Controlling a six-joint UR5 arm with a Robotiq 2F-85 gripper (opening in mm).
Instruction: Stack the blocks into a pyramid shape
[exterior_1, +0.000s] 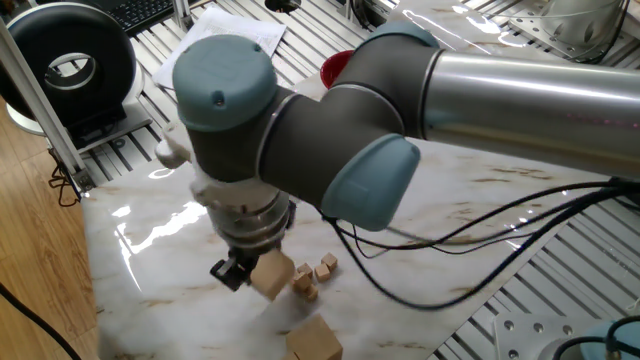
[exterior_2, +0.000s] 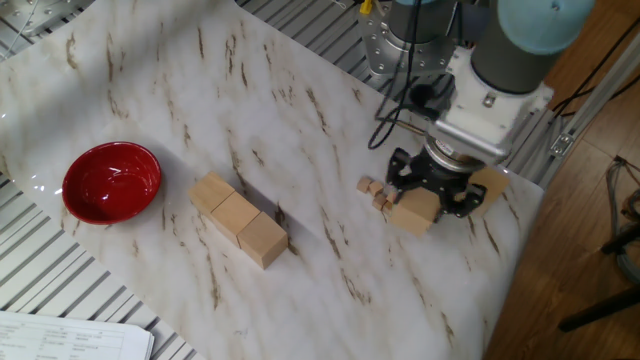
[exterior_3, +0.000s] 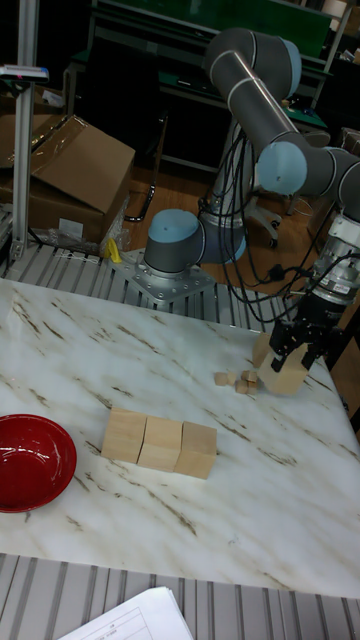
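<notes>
A tan block (exterior_2: 414, 212) is hanging tilted in the gripper (exterior_2: 430, 190) — jaws clamped on its sides — just above the marble table (exterior_2: 300, 120), beside the tiny cubes (exterior_2: 378, 192). Another block (exterior_2: 489, 183) is sitting just behind it at the table's corner. The base row of three blocks (exterior_2: 238, 218) is lying well apart, between the gripper and the red bowl (exterior_2: 111, 182) — so the carried block's way is running toward that row's top.

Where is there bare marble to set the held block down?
Open marble lies between the row of three blocks and the tiny cubes, also between that row and the red bowl. It is crowded around the claw, its held block and another block.
</notes>
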